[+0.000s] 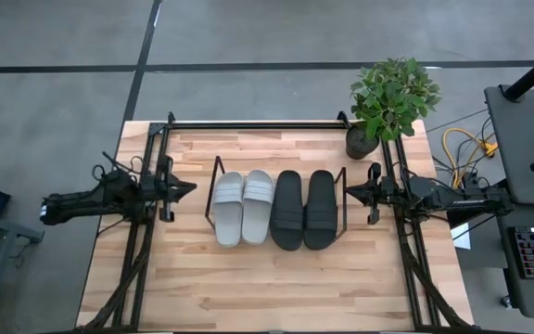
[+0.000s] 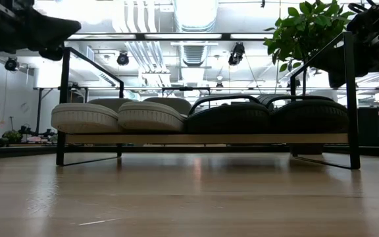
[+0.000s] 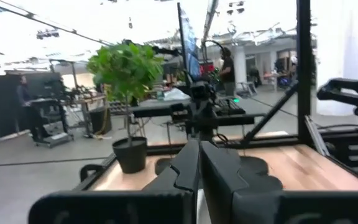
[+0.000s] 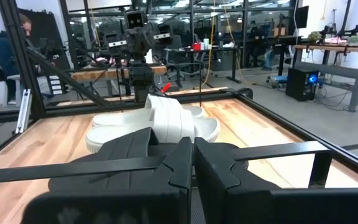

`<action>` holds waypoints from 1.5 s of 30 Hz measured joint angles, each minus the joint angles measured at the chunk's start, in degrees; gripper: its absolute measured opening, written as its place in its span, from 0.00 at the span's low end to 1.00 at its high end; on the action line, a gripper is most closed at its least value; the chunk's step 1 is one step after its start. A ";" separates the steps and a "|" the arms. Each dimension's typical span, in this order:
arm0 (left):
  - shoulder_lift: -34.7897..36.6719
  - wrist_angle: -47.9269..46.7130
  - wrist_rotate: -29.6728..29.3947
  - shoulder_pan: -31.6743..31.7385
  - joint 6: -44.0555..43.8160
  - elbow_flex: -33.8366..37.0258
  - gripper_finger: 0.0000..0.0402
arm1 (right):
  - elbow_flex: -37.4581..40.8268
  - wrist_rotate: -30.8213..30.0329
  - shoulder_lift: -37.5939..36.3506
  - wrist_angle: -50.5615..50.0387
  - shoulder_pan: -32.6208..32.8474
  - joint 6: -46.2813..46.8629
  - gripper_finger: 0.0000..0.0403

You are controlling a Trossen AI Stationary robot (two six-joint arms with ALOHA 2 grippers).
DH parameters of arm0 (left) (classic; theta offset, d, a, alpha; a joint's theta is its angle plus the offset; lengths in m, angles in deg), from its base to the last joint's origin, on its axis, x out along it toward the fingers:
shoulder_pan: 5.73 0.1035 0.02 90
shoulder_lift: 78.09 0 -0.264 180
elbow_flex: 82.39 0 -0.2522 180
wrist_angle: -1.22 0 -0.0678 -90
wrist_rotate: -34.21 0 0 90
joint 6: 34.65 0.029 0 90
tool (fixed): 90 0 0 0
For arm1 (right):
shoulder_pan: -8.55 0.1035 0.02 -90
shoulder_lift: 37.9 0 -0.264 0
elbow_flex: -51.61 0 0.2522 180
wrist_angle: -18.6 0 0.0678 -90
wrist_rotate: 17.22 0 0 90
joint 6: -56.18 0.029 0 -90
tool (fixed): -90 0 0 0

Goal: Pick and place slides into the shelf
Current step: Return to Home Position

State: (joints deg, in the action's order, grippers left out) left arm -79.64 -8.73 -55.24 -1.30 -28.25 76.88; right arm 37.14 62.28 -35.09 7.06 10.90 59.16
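The slides stand side by side on the shelf (image 2: 202, 139) in the middle of the table, soles down on its wood board. The light grey pair (image 1: 243, 207) is on the left and the black pair (image 1: 304, 210) on the right. In the low view the grey soles (image 2: 117, 117) and the black ones (image 2: 268, 117) sit in one row on the board. My left gripper (image 1: 188, 188) hovers shut, left of the shelf's left wire end. My right gripper (image 1: 350, 193) hovers shut, just right of the right wire end. Both point level toward the shelf, touching nothing.
A potted plant (image 1: 387, 102) stands at the table's far right corner. A larger black rail frame (image 1: 248, 122) runs along the far edge and down both sides. Bare wood (image 1: 267, 288) lies between the shelf and the near edge. People show in the room beyond.
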 joint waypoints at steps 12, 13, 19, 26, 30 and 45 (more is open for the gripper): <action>0.01 -0.37 -2.40 -6.11 0.99 3.91 0.00 | -0.02 0.21 0.33 -0.07 0.00 0.16 0.02; 0.03 -0.11 -3.52 -6.19 1.01 4.71 0.00 | -0.02 0.31 0.33 -0.10 0.00 0.25 0.02; 0.05 1.39 -4.00 -6.60 0.01 6.43 0.00 | 0.04 6.01 0.20 0.04 -0.04 -3.11 0.02; 0.03 2.06 -4.18 -6.73 0.56 6.41 0.00 | 0.24 11.31 -0.26 1.42 0.02 -4.37 0.02; -0.15 1.65 -3.91 -6.73 0.02 6.45 0.00 | 0.24 10.91 -0.37 4.26 0.00 -4.98 0.02; -0.28 1.19 -3.57 -6.73 -0.09 6.54 0.00 | 0.24 10.45 -0.35 3.52 0.02 -6.06 0.02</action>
State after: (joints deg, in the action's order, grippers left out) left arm -79.91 -7.55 -58.81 -8.03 -28.34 83.42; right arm 37.38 72.73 -35.45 10.58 10.92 53.11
